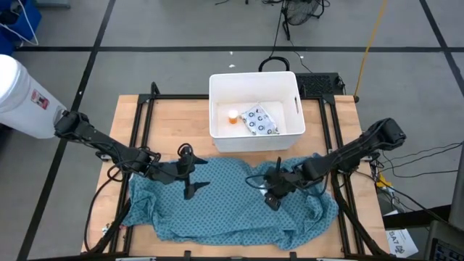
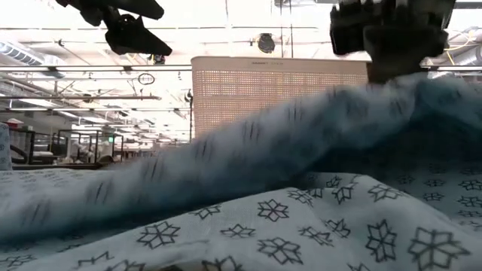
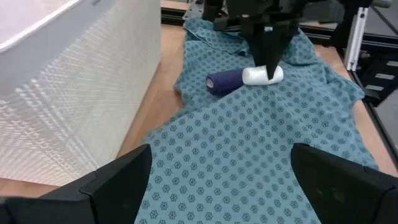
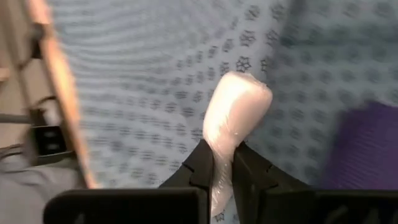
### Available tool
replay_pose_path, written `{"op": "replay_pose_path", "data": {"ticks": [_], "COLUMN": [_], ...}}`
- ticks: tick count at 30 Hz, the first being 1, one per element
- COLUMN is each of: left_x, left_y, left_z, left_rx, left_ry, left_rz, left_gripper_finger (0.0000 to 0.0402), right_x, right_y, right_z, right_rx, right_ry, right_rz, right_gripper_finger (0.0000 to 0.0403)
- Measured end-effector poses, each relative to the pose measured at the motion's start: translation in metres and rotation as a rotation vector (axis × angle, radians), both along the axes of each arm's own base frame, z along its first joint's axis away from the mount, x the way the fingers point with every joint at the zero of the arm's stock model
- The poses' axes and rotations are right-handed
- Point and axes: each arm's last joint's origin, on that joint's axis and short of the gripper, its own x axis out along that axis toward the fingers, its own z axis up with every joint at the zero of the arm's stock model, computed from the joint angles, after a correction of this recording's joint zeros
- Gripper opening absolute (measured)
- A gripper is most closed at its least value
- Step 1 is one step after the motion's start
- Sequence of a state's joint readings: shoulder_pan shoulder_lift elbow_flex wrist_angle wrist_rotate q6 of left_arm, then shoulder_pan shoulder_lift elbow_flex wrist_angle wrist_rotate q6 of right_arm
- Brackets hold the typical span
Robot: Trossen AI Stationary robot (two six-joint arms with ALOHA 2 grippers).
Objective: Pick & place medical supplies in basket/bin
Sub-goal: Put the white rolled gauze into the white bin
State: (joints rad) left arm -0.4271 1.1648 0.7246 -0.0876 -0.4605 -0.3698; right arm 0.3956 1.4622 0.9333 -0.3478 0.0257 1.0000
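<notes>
The right gripper is clamped on the tube over the cloth, with the blue block lying just beside it. The left gripper hovers above the cloth's left half, fingers spread wide and holding nothing. The tub (at the table's far side) contains the pill bottle and the packet.

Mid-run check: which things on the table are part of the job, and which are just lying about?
Job: white tub; orange pill bottle and ring-print packet inside; white tube in right pincer; dark blue block.
Lying about: teal cloth; white red-labelled container.
</notes>
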Motion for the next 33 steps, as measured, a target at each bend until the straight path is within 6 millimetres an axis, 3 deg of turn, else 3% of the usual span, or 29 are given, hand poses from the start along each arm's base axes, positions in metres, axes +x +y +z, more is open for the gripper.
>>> {"op": "replay_pose_path", "data": {"ticks": [7, 13, 20, 25, 33], "left_x": [0.0, 0.0, 0.001, 0.008, 0.016], "left_y": [-0.001, -0.001, -0.003, -0.007, -0.008], "left_z": [0.0, 0.0, -0.01, -0.025, -0.036], "left_rx": [-0.008, -0.008, -0.035, -0.032, -0.048], "left_ry": [0.004, 0.004, 0.046, 0.109, 0.138], "left_rz": [-0.017, -0.017, -0.056, -0.104, -0.105], "left_gripper_finger": [0.0386, 0.0386, 0.0386, 0.0386, 0.0386], "right_x": [0.008, 0.01, -0.001, -0.009, -0.023], "right_y": [0.009, 0.01, 0.002, 0.001, -0.006], "right_z": [0.021, 0.052, 0.063, 0.035, -0.029], "right_rx": [0.053, 0.061, 0.013, 0.033, 0.067], "right_ry": [-0.22, -0.482, -0.485, -0.285, -0.18], "right_rz": [0.1, 0.165, 0.106, 0.066, -0.048], "right_gripper_finger": [0.0024, 0.0024, 0.0024, 0.0023, 0.0024]}}
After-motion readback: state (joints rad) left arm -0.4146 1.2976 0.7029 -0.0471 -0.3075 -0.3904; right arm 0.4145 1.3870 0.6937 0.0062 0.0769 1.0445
